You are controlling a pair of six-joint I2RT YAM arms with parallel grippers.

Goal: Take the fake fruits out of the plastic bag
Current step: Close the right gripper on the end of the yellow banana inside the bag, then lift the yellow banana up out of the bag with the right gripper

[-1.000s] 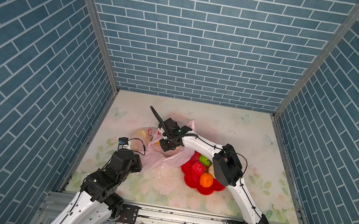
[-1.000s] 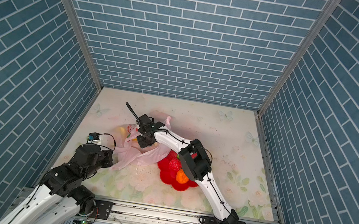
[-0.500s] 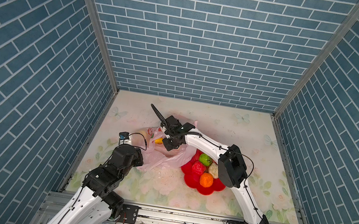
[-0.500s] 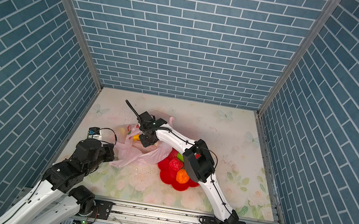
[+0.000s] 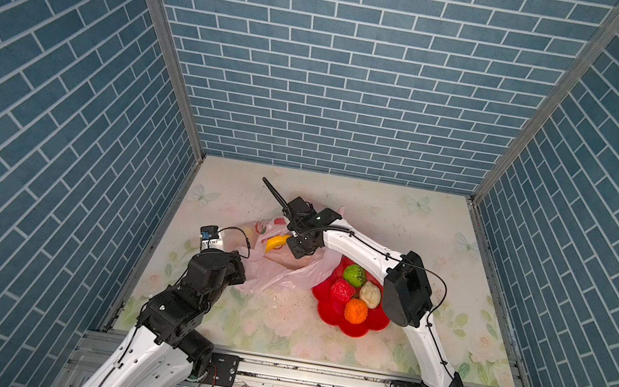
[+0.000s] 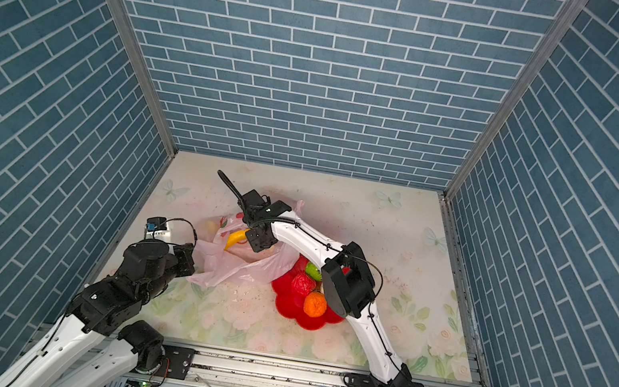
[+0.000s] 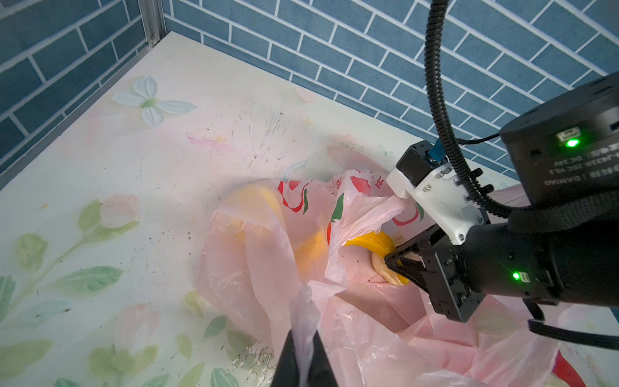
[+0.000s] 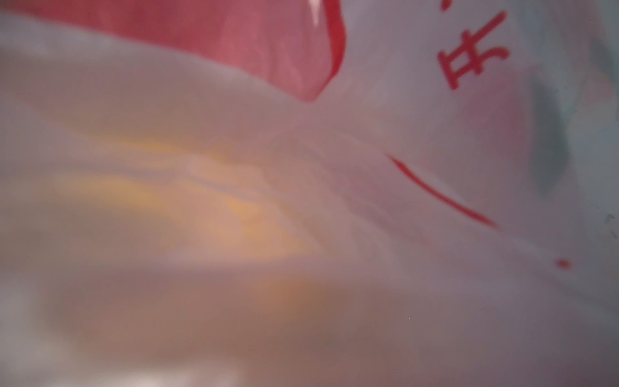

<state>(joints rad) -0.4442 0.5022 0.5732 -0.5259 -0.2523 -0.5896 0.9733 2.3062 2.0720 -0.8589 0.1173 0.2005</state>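
One pink plastic bag lies crumpled on the floral table, left of centre, its edge touching the one red dish beside it. Four fruits sit on the dish, close together: a green fruit, a red fruit, a cream fruit and an orange fruit. Three more are at the bag. One banana pokes out of the mouth, one yellow round fruit shows through the film at the far side, and one pale bumpy fruit lies inside, just behind the banana. That makes seven fruits in sight, with two arms at work. The right gripper reaches across into the bag's mouth. Its jaws stand narrow and pinch the end of the banana, whose other end is under a fold of film. The left gripper is closed tight on a twisted strand of the bag's film at the near left edge, and the film stretches down from it. In the right wrist view the bag fills the frame as a blur of pink film with red print, with a yellow glow behind it.
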